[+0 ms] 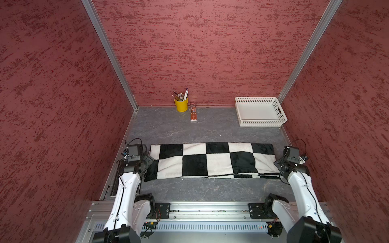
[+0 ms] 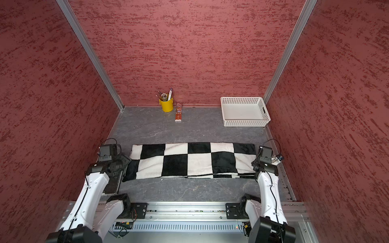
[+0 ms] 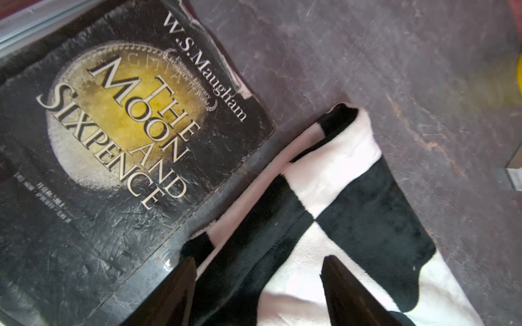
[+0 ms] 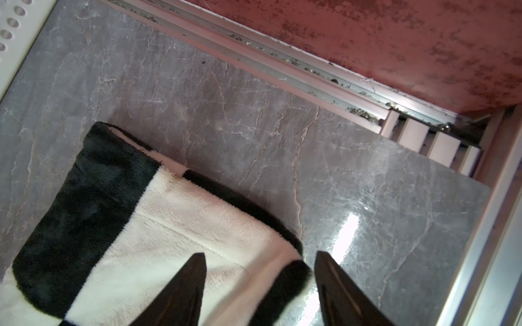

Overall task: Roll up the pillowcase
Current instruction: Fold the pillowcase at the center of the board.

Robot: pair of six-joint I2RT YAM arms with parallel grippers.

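Note:
The black-and-white checked pillowcase (image 1: 210, 162) lies as a long folded band across the near half of the grey table in both top views. My left gripper (image 1: 149, 159) is at its left end and my right gripper (image 1: 277, 164) at its right end. In the left wrist view the left gripper (image 3: 260, 259) is open, its fingers spread over the pillowcase (image 3: 353, 203). In the right wrist view the right gripper (image 4: 260, 254) is open too. A blurred corner of the pillowcase (image 4: 169, 225) lies loose between its fingers.
A dark book (image 3: 127, 141) lies flat by the left wall, close to the cloth's left end. At the back stand a yellow cup of pencils (image 1: 181, 105), a small brown box (image 1: 193, 114) and a white perforated basket (image 1: 260, 111). Red walls enclose three sides.

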